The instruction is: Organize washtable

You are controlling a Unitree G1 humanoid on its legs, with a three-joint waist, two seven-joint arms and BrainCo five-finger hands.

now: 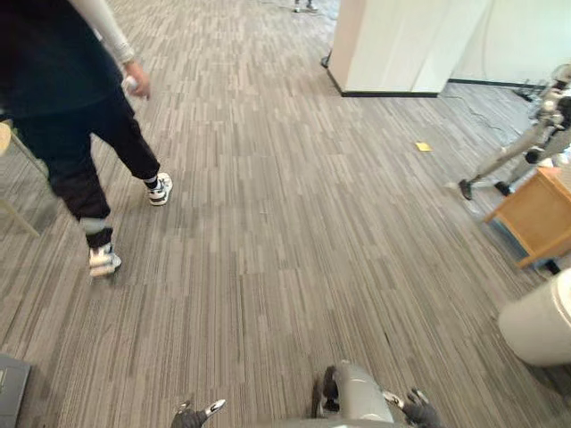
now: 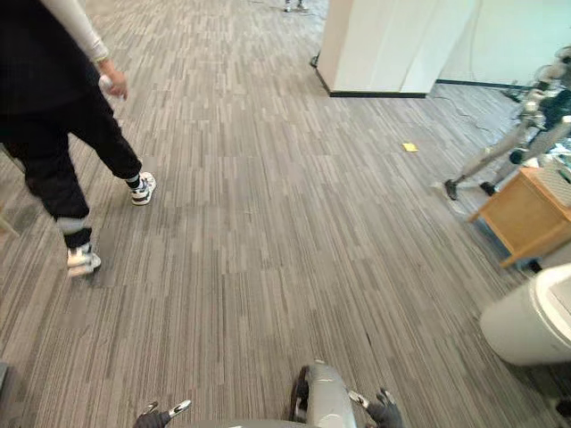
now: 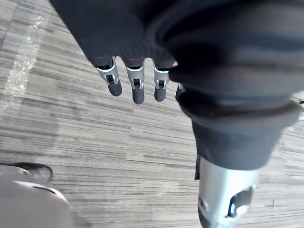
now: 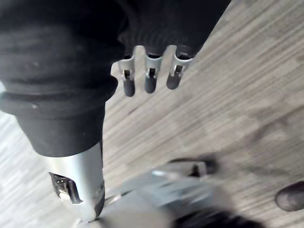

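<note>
Two hands hang empty, left hand (image 3: 137,87) and right hand (image 4: 150,79), fingers straight, above carpet (image 1: 285,223), likely because you are walking to work; a person (image 1: 62,89) strides at left; where the washtable stands you cannot tell.

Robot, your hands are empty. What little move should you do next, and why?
Probably turn a little right, toward the wooden cabinet and white container: furniture stands there, while a person walks on the left. The left hand and right hand hang with straight fingers, holding nothing, so looking comes first.
</note>
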